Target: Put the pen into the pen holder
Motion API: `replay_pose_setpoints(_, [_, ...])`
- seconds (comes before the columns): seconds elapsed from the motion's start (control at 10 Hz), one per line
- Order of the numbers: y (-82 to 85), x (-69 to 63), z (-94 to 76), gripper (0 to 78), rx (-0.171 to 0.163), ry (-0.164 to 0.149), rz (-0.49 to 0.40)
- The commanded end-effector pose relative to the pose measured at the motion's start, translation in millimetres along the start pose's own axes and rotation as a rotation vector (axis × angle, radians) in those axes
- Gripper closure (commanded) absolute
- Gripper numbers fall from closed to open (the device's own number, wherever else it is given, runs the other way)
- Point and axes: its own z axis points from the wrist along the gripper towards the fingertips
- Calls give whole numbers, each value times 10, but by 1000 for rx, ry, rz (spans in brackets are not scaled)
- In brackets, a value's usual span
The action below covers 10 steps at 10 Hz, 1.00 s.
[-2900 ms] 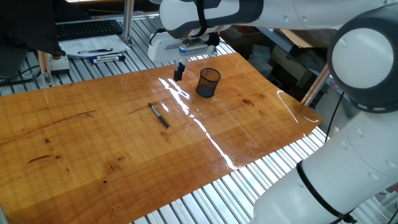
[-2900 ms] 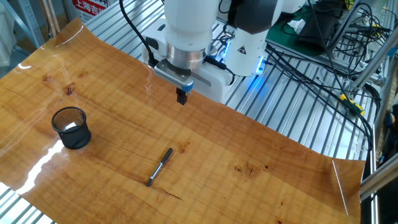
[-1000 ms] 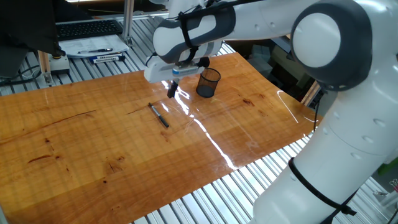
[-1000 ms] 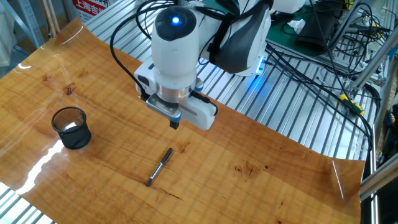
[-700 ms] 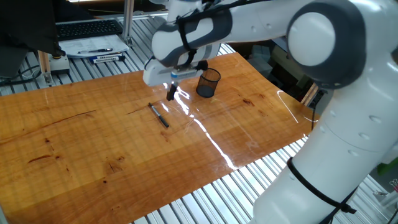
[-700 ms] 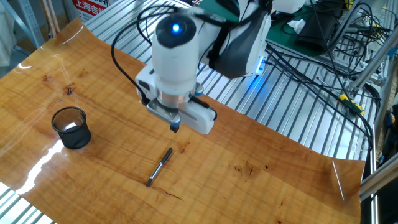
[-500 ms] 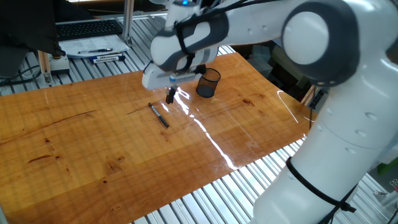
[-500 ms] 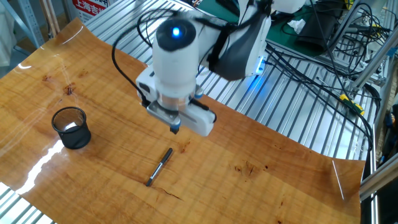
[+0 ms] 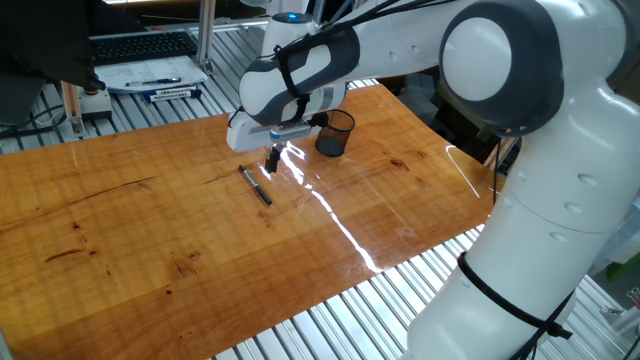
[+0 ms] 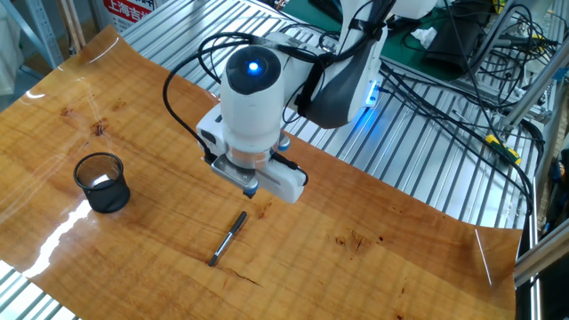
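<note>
The pen [image 9: 256, 185] is thin and black and lies flat on the wooden tabletop; it shows in the other fixed view as well, the pen [image 10: 228, 238] lying at a slant. My gripper [image 9: 272, 160] hangs above the table, a short way from the pen's far end, pointing down. Its fingers sit close together with nothing between them. From the other side the gripper [image 10: 252, 189] is mostly covered by the white hand. The pen holder [image 9: 336, 132], a black mesh cup, stands upright behind the gripper and to its right.
The wooden board [image 9: 150, 230] rests on a ribbed metal bench. White-and-blue markers [image 9: 170, 93] and papers lie past its far edge. Cables [image 10: 444, 80] and the robot base lie beyond the board. The board's corner [image 10: 484, 258] curls up at the right.
The gripper has come down and moved away from the pen holder toward the pen. The pen and the pen holder have not moved.
</note>
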Motion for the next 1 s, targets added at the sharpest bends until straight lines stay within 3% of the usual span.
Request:
replay_pose_setpoints(0.1, [0, -8, -13, 776, -45, -28, -35])
replay_pose_setpoints(0.5, [12, -4, -16, 776, -38, -92, -56])
replay_pose_setpoints(0.9, [10, -5, -16, 776, -24, -97, -45])
replay_pose_setpoints(1.0, [5, -6, -13, 776, -26, -92, -8])
